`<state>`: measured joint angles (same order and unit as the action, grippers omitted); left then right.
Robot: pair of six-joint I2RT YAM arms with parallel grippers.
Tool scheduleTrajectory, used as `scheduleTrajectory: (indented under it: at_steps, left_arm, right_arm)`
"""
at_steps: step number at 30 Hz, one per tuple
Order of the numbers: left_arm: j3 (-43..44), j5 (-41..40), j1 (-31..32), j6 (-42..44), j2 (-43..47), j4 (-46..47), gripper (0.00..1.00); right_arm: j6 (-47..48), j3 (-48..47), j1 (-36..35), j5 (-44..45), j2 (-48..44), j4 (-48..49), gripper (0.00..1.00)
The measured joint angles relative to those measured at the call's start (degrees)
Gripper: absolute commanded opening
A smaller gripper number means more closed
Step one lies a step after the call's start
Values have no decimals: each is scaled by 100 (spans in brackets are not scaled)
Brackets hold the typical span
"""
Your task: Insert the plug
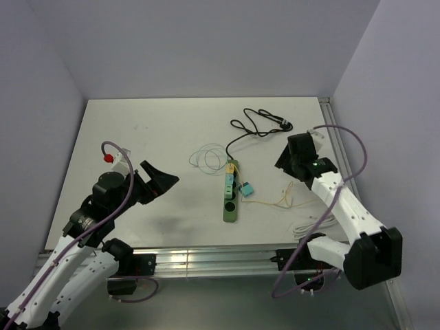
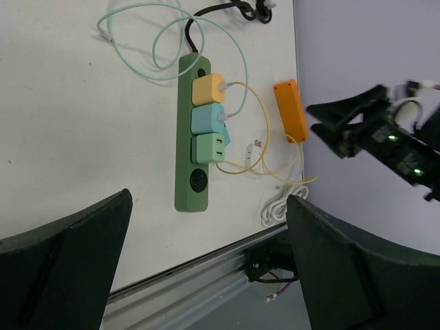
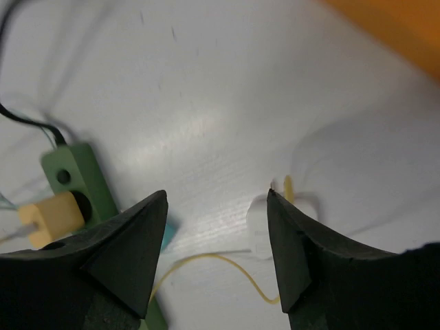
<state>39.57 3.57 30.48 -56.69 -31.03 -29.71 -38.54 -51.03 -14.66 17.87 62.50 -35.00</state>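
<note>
Teal plug [image 1: 245, 189]: loose on the table [image 1: 137, 137], lying just beside the right side of the green power strip [image 1: 230, 192], about level with the middle of it. Nothing holds it. From my left wrist only a dark teal corner shows past the strip's edge.

Strip: three adapters seated in a row, a yellow adapter [image 2: 209, 89] farthest from me, then a light teal adapter [image 2: 206, 118], then a green adapter [image 2: 210, 147]. One round empty socket [image 2: 199, 182] at the near end. That is the likely target.

Step in hand, by my reading: the approach before the pick. No grasp is made yet and insertion has not begun.

Next move calls for: one gripper down onto the teal plug and shut across its body, then lift, turn the prongs down, line up over the near socket and press straight in. The strip may slide, so the other gripper should probably pin it.

Left gripper [image 2: 208, 203]: wide open and empty, above the table on the left, well apart from the strip, facing it. Left fingers [image 2: 69, 254] touch nothing.

Right gripper [image 3: 217, 199]: open and empty, above the table right of the strip's far end. Right fingers [image 3: 124, 254] are clear of everything.

Around: a yellow cable [image 2: 265, 110] looping right of the strip, an orange rectangular block [image 2: 289, 110] beyond it, a black cord [image 1: 258, 124] running off the far end, a thin pale green loop [image 1: 206, 157], and a coiled white cable [image 2: 275, 210] near the table's front edge.
</note>
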Motion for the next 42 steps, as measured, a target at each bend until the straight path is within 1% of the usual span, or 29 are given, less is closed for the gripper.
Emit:
scheduleTrajectory:
  at_steps: [2, 5, 6, 9, 13, 18, 21, 25, 30, 38, 41, 42]
  left_arm:
    - [0, 26, 0, 2, -70, 7, 100]
    - [-2, 74, 0, 2, -146, 35, 99]
    - [-2, 94, 0, 0, -151, 37, 99]
    - [-11, 120, 0, 0, -153, 48, 99]
    - [-131, 149, 0, -2, -120, 151, 100]
    - [-203, 181, 0, -4, -146, 168, 100]
    - [-203, 181, 0, -2, -149, 190, 100]
    - [-203, 201, 0, -2, -144, 205, 100]
    - [-203, 236, 0, 0, -127, 199, 99]
    - [-203, 275, 0, 46, -96, 144, 100]
    - [-203, 317, 0, 50, -107, 151, 100]
    - [-203, 330, 0, 52, -111, 151, 99]
  right_arm:
    - [33, 374, 61, -584, 380, 175, 66]
    - [76, 636, -33, -1211, 951, 402, 72]
    - [94, 643, -133, -1261, 1069, 437, 76]
    - [109, 634, -584, -1351, 1200, 640, 81]
    - [26, 636, -907, -1543, 1316, 918, 86]
    - [-623, 634, -1012, -1449, 1685, 1040, 89]
    - [-1226, 503, -1281, -1226, 2013, 861, 89]
    - [-1941, 168, -1620, -1034, 2347, 715, 87]
    - [-2693, 131, -1797, -793, 2422, 651, 83]
    - [-3141, 162, -1810, -568, 2684, 675, 78]
    - [-3171, 151, -1812, -544, 2813, 739, 72]
    - [-3185, 151, -1814, -540, 2824, 767, 65]
